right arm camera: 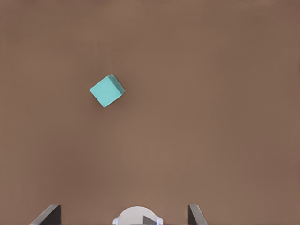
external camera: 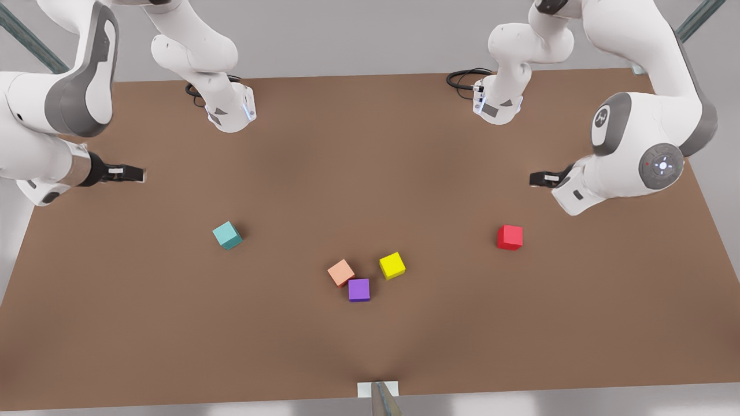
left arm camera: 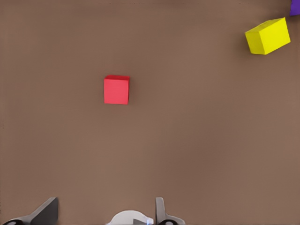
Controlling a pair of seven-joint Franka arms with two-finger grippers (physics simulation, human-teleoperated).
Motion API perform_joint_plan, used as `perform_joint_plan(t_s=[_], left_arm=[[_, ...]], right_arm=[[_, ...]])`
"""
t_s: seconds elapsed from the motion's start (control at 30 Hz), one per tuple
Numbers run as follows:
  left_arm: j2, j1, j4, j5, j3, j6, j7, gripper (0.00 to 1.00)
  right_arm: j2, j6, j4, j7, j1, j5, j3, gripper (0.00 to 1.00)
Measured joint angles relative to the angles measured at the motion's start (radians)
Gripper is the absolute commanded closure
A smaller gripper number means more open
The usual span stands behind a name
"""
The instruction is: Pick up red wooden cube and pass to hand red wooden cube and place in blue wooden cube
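Note:
The red wooden cube (external camera: pixel 510 237) lies flat on the brown table at the front view's right, and also appears in the left wrist view as the red wooden cube (left arm camera: pixel 116 90). My left gripper (external camera: pixel 543 178) hovers behind it, high above the table, and its fingers (left arm camera: pixel 161 211) stand open and hold nothing. The blue wooden cube (external camera: pixel 227 235), teal in colour, sits at the front view's left and is seen again as the blue wooden cube (right arm camera: pixel 107 91). My right gripper (external camera: pixel 124 172) hangs behind and to the left of it, open and holding nothing. I cannot tell which gripper is the hand.
Three cubes cluster near the table's middle front: salmon-orange (external camera: pixel 341 273), purple (external camera: pixel 359 290) and yellow (external camera: pixel 392 266). The orange and purple ones touch. The two arm bases (external camera: pixel 231 112) (external camera: pixel 496 104) stand at the back. A thin post (external camera: pixel 384 398) rises at the front edge.

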Motion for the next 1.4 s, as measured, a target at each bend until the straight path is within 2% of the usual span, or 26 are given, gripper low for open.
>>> perform_joint_plan(t_s=[0.17, 0.27, 0.4, 0.53, 0.63, 0.83, 1.17, 1.23, 1.27, 1.4], left_arm=[[0.015, 0.006, -0.005, 0.01, 0.012, 0.085, -0.025, 0.0], [0.145, -0.008, -0.042, 0.012, 0.008, 0.169, -0.038, 0.0], [0.186, -0.002, -0.334, 0.012, 0.007, 0.452, -0.038, 0.0], [0.188, 0.008, -0.469, 0.032, 0.009, 0.69, -0.028, 0.0], [0.187, 0.005, -0.52, 0.046, 0.009, 0.797, -0.021, 0.0], [0.226, 0.006, -0.554, 0.054, 0.009, 0.902, -0.011, 0.0], [0.31, 0.008, -0.588, 0.056, 0.009, 0.952, -0.002, 0.0], [0.317, 0.008, -0.589, 0.061, 0.009, 0.958, -0.004, 0.29], [0.32, 0.008, -0.589, 0.064, 0.009, 0.961, -0.007, 0.33], [0.328, 0.004, -0.583, 0.067, 0.009, 0.979, -0.011, 0.34]], right_arm=[[0.001, 0.101, 0.004, -0.016, -0.034, 0.001, 0.0, 0.0], [0.002, 0.131, 0.004, -0.024, -0.031, 0.001, 0.0, 0.0], [0.005, 0.153, 0.004, -0.033, -0.004, 0.001, 0.0, 0.0], [0.005, 0.163, 0.004, -0.04, 0.03, 0.002, 0.001, 0.0], [0.007, 0.166, 0.003, -0.044, 0.049, 0.002, 0.002, 0.0], [0.007, 0.167, 0.0, -0.051, 0.046, 0.0, 0.003, 0.0], [0.008, 0.167, -0.003, -0.06, 0.008, -0.001, 0.003, 0.0], [0.007, 0.167, -0.004, -0.061, 0.008, -0.001, 0.003, 0.0], [0.008, 0.167, -0.004, -0.062, 0.009, -0.001, 0.003, 0.0], [0.009, 0.167, -0.005, -0.065, 0.019, -0.001, 0.004, 0.0]])
